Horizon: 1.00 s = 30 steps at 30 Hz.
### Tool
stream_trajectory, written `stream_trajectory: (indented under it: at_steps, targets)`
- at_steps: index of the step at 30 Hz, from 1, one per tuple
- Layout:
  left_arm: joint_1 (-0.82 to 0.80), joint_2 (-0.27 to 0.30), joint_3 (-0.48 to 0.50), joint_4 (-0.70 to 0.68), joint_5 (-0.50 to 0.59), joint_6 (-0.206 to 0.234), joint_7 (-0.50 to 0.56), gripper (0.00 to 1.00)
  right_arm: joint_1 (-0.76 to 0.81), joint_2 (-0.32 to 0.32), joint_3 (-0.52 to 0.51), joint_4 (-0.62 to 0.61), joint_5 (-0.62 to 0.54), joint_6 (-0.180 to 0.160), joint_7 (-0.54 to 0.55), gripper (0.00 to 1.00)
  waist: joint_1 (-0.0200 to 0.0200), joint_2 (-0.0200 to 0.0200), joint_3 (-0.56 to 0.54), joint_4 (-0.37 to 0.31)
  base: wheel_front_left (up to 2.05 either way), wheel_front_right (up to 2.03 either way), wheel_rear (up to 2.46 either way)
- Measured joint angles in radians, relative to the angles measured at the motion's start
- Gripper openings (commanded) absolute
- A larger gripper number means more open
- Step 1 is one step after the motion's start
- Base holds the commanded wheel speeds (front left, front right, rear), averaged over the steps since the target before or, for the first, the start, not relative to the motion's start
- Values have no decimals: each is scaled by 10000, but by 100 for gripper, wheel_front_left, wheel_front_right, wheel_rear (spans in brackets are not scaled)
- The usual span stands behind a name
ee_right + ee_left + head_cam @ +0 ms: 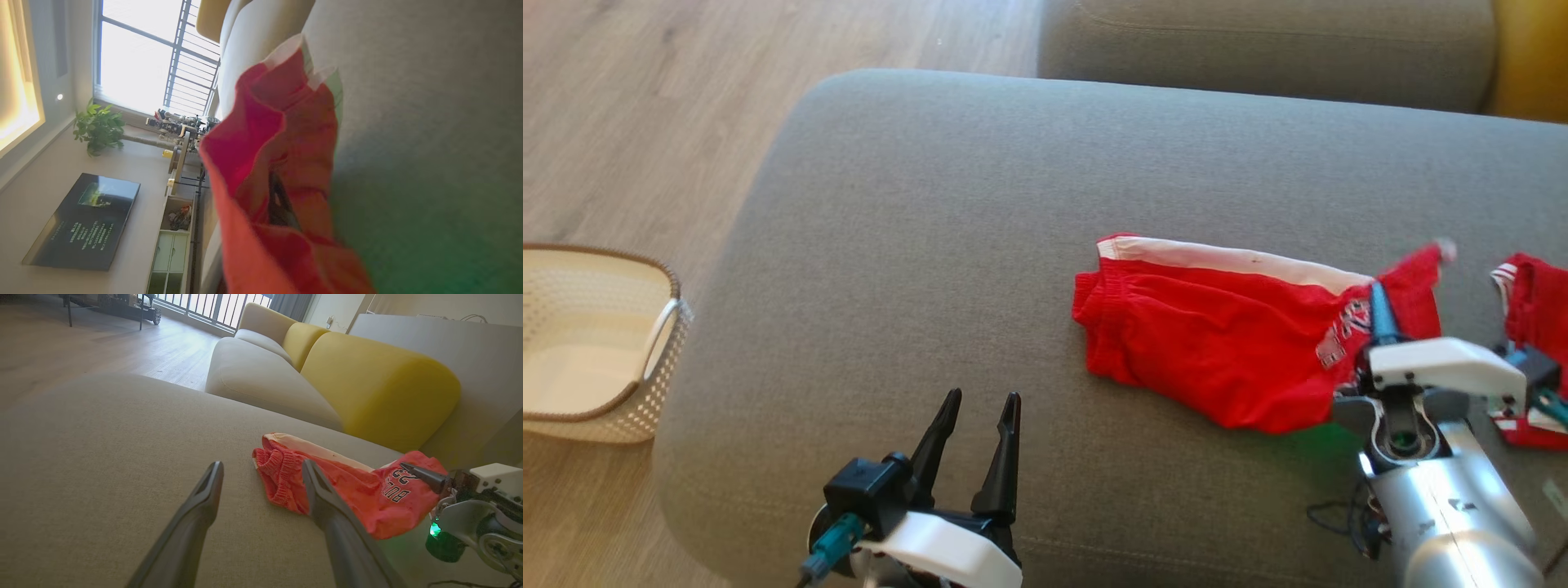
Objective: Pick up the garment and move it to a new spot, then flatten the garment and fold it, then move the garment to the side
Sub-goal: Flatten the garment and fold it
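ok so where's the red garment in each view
head view: red garment right of centre on the grey cushion
left wrist view: centre right, low
right wrist view: middle, close up
shared landmark: the grey cushion it's on

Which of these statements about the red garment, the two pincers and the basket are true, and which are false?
1. The right pincer is shut on one end of the red garment. True.
2. The left pincer grips the garment's waistband. False: it is open above the bare grey cushion, apart from the garment.
3. The garment lies inside the basket. False: it rests on the grey cushion; the basket stands on the floor at the robot's left.
4. A white band runs along one edge of the garment. True.
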Motion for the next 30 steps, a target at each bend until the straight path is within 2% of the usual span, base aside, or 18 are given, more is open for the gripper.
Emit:
stream_trajectory:
  at_steps: [9,15,23,30]
  targets:
    - [1,4,150,69,-2,12,0,100,190,-6,2688,-1929,1473,0,-330,0,0,0,-13,661,0,0,0]
    - [1,6,153,79,-130,12,0,100,253,-10,3866,-1977,2196,0,-594,0,0,0,20,1037,0,0,0]
    - [1,6,117,82,-130,17,0,100,50,-19,4533,-1250,2673,0,-719,0,0,0,163,1392,0,0,0]
    - [-2,6,111,81,-130,31,0,100,-261,-21,4468,-1089,2644,0,-721,0,0,0,367,1497,0,0,0]
